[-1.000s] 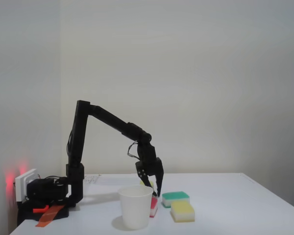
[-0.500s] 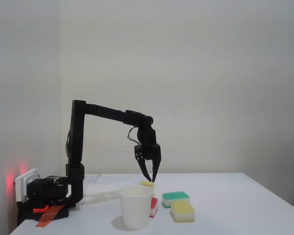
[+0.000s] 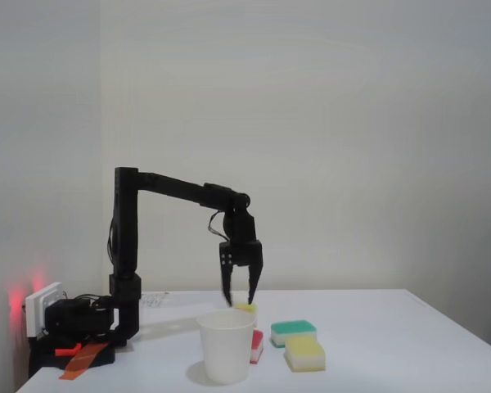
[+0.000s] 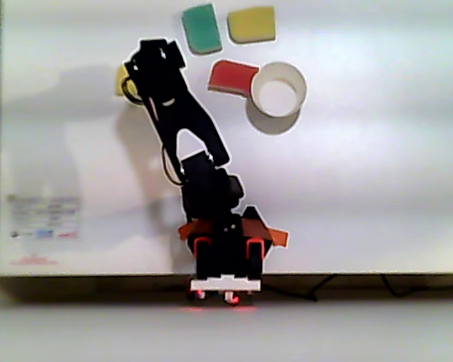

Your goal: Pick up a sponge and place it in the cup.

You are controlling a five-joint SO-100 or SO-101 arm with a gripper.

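The sponge (image 3: 245,308) is a small pale yellow block lying on the white table just behind the cup's rim in the fixed view. In the other view only an edge of the sponge (image 4: 120,80) peeks out left of the black arm. My gripper (image 3: 239,300) hangs point-down right above it, open, with its fingertips spread on either side and nothing held. From above, the gripper (image 4: 137,74) covers most of the block. The white paper cup (image 3: 227,345) stands upright nearer the camera, and in the other view the cup (image 4: 279,89) is well to the right and looks empty.
A red sponge (image 4: 230,77) touches the cup's left side in the other view. A green-topped sponge (image 3: 293,331) and a larger yellow-topped sponge (image 3: 304,352) lie right of the cup. The arm's base (image 3: 82,319) with orange tape sits at the left.
The gripper rose from low beside the sponge, shifted slightly left, and its fingers spread apart. The sponge stays on the table.
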